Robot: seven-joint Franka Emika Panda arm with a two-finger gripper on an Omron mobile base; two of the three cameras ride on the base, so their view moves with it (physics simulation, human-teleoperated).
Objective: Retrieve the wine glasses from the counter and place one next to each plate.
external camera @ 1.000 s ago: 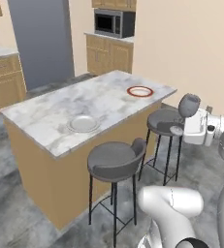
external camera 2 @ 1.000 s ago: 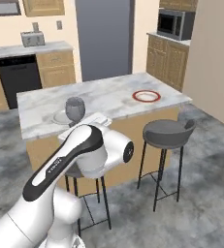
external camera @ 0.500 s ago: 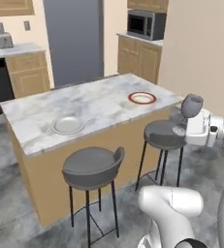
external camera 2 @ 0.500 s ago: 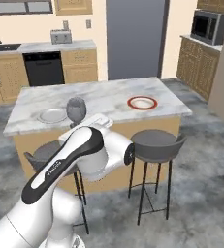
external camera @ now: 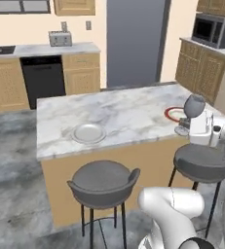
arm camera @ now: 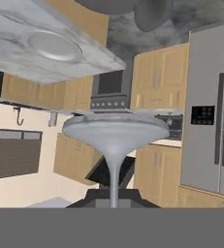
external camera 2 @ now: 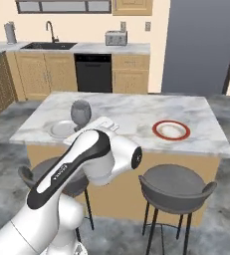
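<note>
A clear grey-tinted wine glass [external camera: 194,105] stands upright in my gripper [external camera: 191,124], which is shut on its stem, in front of the island's right end. From the right base view the glass bowl [external camera 2: 80,112] rises just above the white hand [external camera 2: 98,124]. The hand view looks along the stem [arm camera: 113,177] to the glass's round foot [arm camera: 115,129], with my gripper [arm camera: 113,196] shut below it. On the marble island [external camera: 123,109] lie a pale grey plate [external camera: 88,132] [external camera 2: 61,128] [arm camera: 54,46] and a red-rimmed plate [external camera: 174,115] [external camera 2: 171,129].
Two grey stools [external camera: 103,180] [external camera: 201,163] stand along the island's near side. A back counter [external camera 2: 111,48] carries a toaster [external camera: 59,38] and a sink, with a dishwasher [external camera: 44,80] below. A grey fridge [external camera: 133,41] and a microwave [external camera: 214,30] on a short counter stand at the right.
The whole scene has swung across both base views, so the base has driven around the island. The glass stays in the shut gripper, in the same place relative to the arm.
</note>
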